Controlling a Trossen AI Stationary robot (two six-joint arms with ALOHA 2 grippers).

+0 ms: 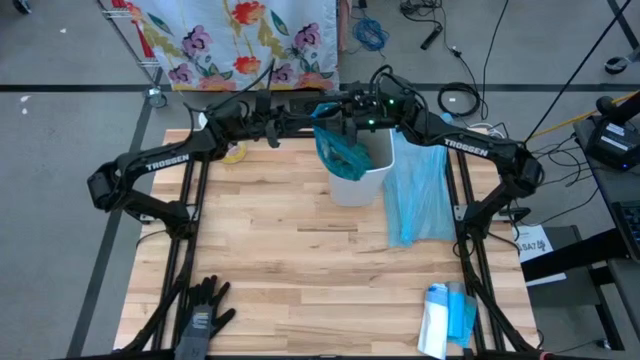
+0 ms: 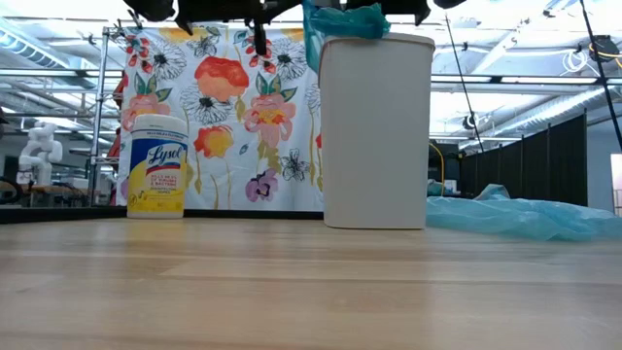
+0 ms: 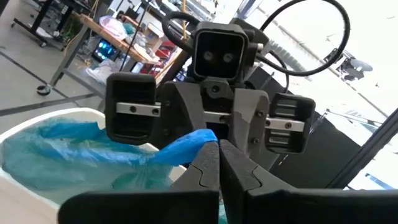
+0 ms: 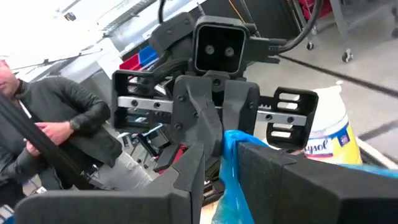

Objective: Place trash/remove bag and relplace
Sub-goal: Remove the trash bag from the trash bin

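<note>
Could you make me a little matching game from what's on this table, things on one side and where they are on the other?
Things:
1. white bin
2. black glove
3. loose blue bag
4. Lysol tub

Places:
A. spread flat on the table beside the bin, on the right arm's side
B. near table edge, on the left arm's side
C. far half of the table, under both claws
D. far edge, before the flowered cloth

Pairs: 1-C, 2-B, 3-A, 4-D

Thin crinkled blue plastic bag [image 1: 343, 152] lines a smooth matt white plastic bin [image 1: 366, 172] on a pale wood-plank table [image 1: 300, 270].
</note>
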